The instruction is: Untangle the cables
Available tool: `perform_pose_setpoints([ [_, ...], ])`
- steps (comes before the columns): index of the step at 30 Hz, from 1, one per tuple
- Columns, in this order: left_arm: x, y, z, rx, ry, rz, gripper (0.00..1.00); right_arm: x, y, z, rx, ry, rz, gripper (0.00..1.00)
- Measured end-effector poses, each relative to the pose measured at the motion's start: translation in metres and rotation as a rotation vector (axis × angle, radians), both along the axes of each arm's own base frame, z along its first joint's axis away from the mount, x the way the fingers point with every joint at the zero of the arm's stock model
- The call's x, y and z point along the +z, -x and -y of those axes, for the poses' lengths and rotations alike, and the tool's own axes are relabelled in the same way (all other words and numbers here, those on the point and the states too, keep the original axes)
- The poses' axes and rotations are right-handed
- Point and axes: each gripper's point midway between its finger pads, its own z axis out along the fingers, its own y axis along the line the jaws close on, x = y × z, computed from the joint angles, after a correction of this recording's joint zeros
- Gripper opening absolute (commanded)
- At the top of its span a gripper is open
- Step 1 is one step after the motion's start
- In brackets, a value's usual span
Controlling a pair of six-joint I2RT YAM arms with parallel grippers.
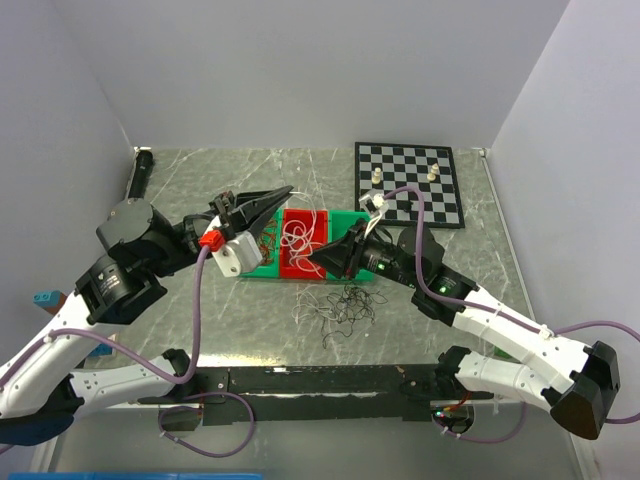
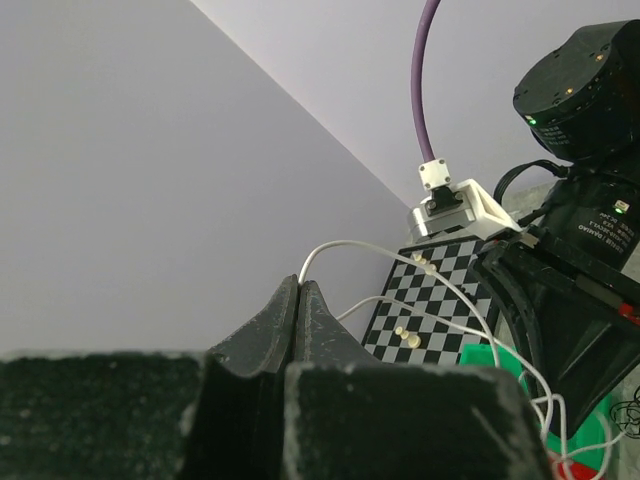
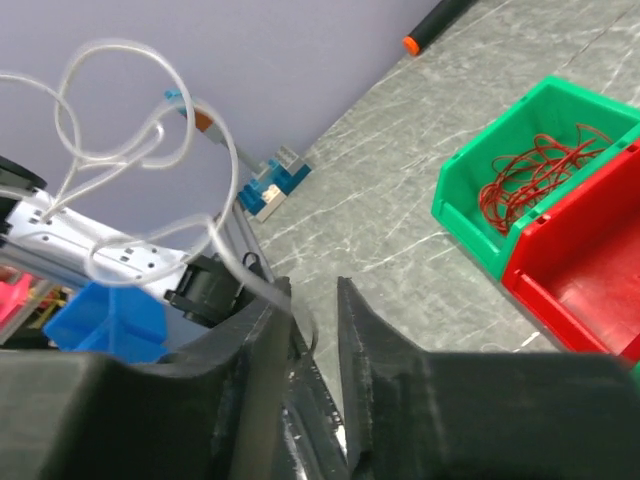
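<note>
White cable [image 1: 300, 236] is the one in play. It is heaped in loose curls in the red bin [image 1: 298, 215] at the centre of the top view, and one strand leads up to the left fingers [image 2: 265, 335]. Those are pressed tight together on it: in the left wrist view the thread comes out right at their tips and runs off to the lower right. The right fingers [image 3: 375, 335] stand a little apart with a clear gap between them. A looping white strand hangs across the upper left of that view and drops past one tip; whether it's caught there, I can't tell. Red cables [image 3: 530, 175] lie coiled in the green bin [image 3: 470, 215] at the right of that frame, and black cables [image 1: 345, 305] sprawl on the table [image 1: 250, 320] just below the bins in the top view. My read is that this stuff weighs next to nothing, is limp yet springy, and snags on itself, so a hard tug would likely drag the whole clump along. The best hold looks like a single strand near a free end, with the other fingers pinching close by to tease the curl out gently.
</note>
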Motion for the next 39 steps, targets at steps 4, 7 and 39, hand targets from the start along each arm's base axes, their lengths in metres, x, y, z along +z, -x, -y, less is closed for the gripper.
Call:
perform_pose_setpoints([
  [4, 0.003, 0.000, -0.002, 0.003, 0.011, 0.006, 0.01, -0.002, -0.001, 0.000, -0.011, 0.005, -0.014, 0.00],
  [7, 0.009, -0.001, -0.005, 0.023, 0.036, 0.028, 0.01, -0.011, -0.004, 0.003, -0.042, 0.028, -0.037, 0.00],
  [39, -0.023, -0.058, -0.014, 0.299, 0.201, -0.019, 0.01, -0.080, -0.035, 0.010, -0.182, 0.270, -0.160, 0.49],
])
